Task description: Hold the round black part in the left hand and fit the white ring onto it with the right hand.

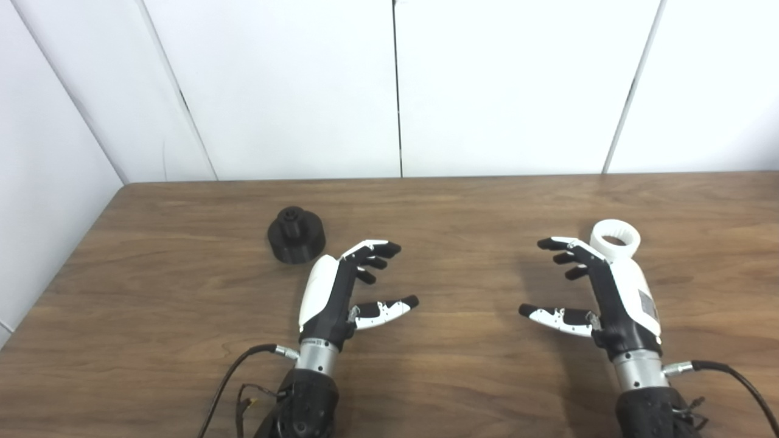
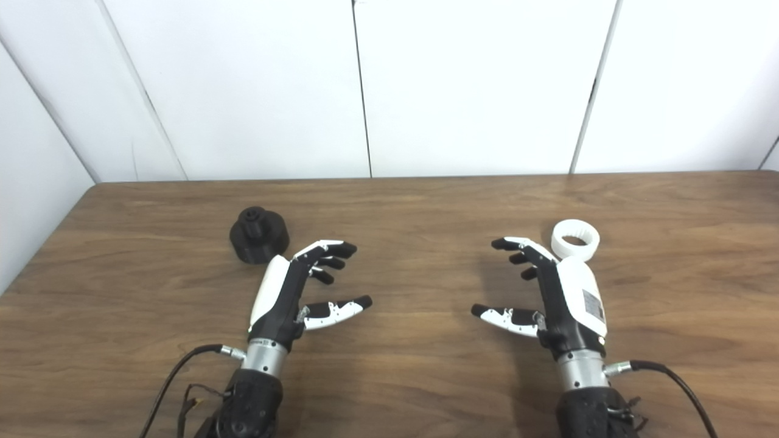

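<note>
A round black part [image 1: 296,235] with a small knob on top rests on the wooden table [image 1: 462,213], left of centre. My left hand [image 1: 350,286] hovers just to its lower right, open, fingers apart, holding nothing. A white ring [image 1: 614,238] lies flat on the table at the right. My right hand [image 1: 587,289] is directly in front of it, open and empty, palm facing inward. Both hands are apart from their objects.
White wall panels [image 1: 395,85] stand behind the table's far edge. The table's left edge [image 1: 61,274] runs diagonally near the black part. Cables [image 1: 231,377] trail from both wrists at the bottom.
</note>
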{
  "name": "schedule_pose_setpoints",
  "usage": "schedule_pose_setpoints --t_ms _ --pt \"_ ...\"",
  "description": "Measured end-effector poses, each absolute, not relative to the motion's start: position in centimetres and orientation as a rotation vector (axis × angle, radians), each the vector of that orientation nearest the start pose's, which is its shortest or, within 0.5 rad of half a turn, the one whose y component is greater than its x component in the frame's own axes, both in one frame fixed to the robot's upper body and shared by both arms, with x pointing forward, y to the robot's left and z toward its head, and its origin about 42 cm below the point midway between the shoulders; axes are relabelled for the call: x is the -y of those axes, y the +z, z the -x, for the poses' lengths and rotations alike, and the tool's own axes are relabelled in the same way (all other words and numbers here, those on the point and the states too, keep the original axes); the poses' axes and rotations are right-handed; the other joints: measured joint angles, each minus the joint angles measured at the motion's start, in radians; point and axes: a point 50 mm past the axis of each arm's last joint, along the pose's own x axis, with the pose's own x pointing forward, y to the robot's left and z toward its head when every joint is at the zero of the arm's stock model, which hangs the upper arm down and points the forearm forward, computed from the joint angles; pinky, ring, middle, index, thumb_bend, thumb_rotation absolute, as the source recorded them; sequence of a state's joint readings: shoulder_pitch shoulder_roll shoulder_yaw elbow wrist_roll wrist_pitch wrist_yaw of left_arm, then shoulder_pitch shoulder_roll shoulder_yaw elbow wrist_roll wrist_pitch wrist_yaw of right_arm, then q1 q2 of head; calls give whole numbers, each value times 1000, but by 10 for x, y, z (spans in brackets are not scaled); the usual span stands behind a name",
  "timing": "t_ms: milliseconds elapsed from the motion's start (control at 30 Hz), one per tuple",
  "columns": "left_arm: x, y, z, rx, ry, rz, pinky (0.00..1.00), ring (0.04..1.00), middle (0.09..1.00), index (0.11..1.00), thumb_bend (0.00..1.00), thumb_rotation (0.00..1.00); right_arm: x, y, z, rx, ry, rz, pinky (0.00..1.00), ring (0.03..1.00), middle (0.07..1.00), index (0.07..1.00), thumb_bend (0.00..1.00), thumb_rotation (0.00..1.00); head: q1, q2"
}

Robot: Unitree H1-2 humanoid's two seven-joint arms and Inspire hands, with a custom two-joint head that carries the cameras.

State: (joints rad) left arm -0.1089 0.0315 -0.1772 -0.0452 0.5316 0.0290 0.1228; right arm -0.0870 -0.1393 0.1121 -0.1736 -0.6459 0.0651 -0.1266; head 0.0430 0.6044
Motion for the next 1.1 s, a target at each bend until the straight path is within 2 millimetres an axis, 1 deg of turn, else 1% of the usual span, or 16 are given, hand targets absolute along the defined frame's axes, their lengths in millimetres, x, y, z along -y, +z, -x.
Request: schedule_pose_setpoints --t_ms 233,433,567,600,633,667,700,733,767,800,833,867,900,1000,1100 --pt "-168 139 -313 204 -35 -556 565 668 715 673 725 67 219 167 -304 277 -90 763 584 701 754 717 731 32 0 2" --pt "-168 139 -313 203 -37 -557 559 670 723 674 720 65 219 167 -305 277 -90 762 594 709 759 717 728 23 0 5" --pt "-168 139 -313 203 -37 -557 557 671 722 671 721 66 219 167 -304 277 -90 763 583 697 752 716 732 28 3 6" --pt "-167 139 -313 203 -37 -557 558 671 723 671 722 64 219 167 -304 277 -90 763 582 697 752 716 733 24 24 2" --pt "-167 139 -313 203 -37 -557 559 672 723 671 721 63 219 167 -304 277 -90 764 582 698 753 717 732 23 70 -8" --pt "-167 139 -313 203 -37 -556 560 672 723 671 721 62 219 167 -304 277 -90 764 583 698 754 717 732 22 84 -9" --pt "-166 139 -313 204 -38 -555 559 672 726 676 712 74 219 167 -305 277 -91 763 583 701 757 720 728 10 168 -24" --pt "-165 139 -312 205 -40 -556 557 670 726 678 708 82 220 168 -305 276 -92 761 585 704 760 722 725 5 210 -32" --pt "-161 139 -312 207 -45 -564 556 667 723 677 707 89 223 168 -305 273 -96 753 584 704 761 723 725 2 222 -35" --pt "-156 138 -312 209 -51 -568 554 662 717 674 707 97 227 168 -305 270 -100 751 580 703 760 723 725 1 285 -52" --pt "-152 137 -311 212 -51 -574 554 659 714 672 707 101 231 168 -305 270 -103 745 578 702 760 723 726 0 285 -52" --pt "-145 135 -311 213 -50 -580 553 660 711 670 703 110 237 169 -305 271 -108 743 582 699 757 723 729 0 325 -66" --pt "-140 133 -311 211 -50 -579 556 663 710 670 699 119 242 169 -305 270 -112 745 592 701 760 728 725 0 340 -71" --pt "-126 127 -313 201 -57 -581 558 668 712 671 694 118 253 169 -306 257 -129 743 591 697 763 731 725 0 348 -74" --pt "-123 127 -314 202 -56 -573 547 667 717 673 687 119 254 168 -305 252 -128 731 576 690 752 718 741 0 347 -74"
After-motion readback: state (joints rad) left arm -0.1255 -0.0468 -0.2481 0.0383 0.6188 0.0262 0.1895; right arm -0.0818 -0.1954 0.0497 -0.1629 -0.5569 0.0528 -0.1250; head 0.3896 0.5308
